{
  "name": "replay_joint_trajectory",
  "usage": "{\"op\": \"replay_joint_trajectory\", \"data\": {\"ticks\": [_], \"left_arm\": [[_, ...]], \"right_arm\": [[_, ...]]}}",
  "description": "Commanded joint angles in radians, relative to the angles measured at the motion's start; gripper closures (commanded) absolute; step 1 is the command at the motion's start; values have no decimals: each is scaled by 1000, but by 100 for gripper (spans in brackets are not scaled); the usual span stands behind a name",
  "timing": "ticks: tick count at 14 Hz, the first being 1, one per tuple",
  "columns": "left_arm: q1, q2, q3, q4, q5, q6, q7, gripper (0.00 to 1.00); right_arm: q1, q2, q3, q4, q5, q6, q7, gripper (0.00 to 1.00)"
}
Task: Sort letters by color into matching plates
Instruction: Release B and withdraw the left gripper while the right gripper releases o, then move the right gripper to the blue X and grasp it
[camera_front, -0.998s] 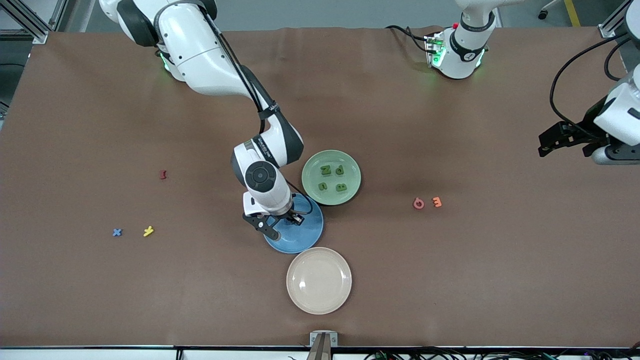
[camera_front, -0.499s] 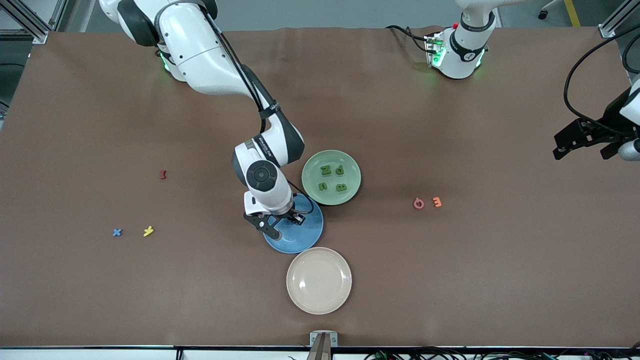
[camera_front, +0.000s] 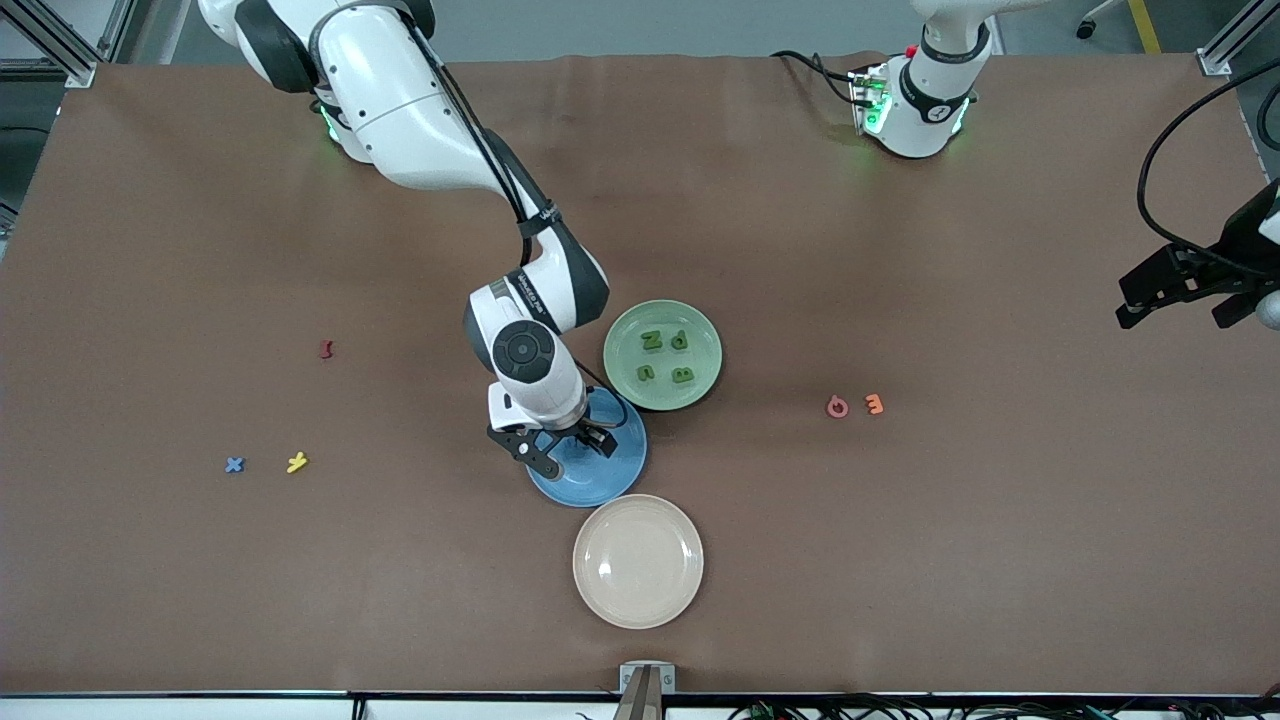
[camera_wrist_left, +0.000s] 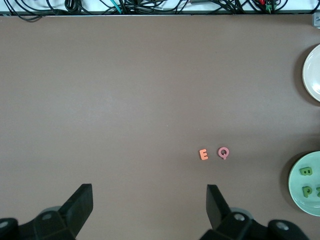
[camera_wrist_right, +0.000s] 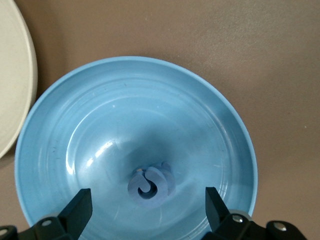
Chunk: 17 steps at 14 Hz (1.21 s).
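Brown table (camera_front: 900, 560): blue letter (camera_wrist_right: 150, 185) lay in the blue plate (camera_wrist_right: 75, 125), dropped since a second ago. Right gripper (camera_front: 566, 444) over it, jaws now spread, previously pinched. Four green letters (camera_front: 664, 356) sat in the green plate (camera_front: 625, 385). Left gripper (camera_front: 1180, 292), jaws spread, had retreated toward the table's edge.

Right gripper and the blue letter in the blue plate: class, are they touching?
Apart. The right wrist view shows the right gripper open, blue letter lying clear between its fingers.
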Motion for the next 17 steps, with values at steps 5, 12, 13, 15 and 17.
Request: {"op": "replay_joint_trajectory", "data": {"ticks": [5,12,13,15,17], "left_arm": [[-4,10,-10,26,-9,-9,-6,0],[0,13,-5,25,-13,-9,0,0],[1,16,-7,25,-13,-9,-2,0],[-10,25,-10,26,-12,-5,-8,0],[-2,28,-8,25,-15,-3,0,0]], "right_arm": [[-97,-57,-15,9,9,-59,-251,0],[-390,-197,-30,-83,3,-278,-834,0],[-418,-218,-45,-123,-9,-254,-914,0],[-459,-264,-82,-235,-17,-153,-1031,0],[-496,-280,-104,-321,-17,-61,-1079,0]]}}
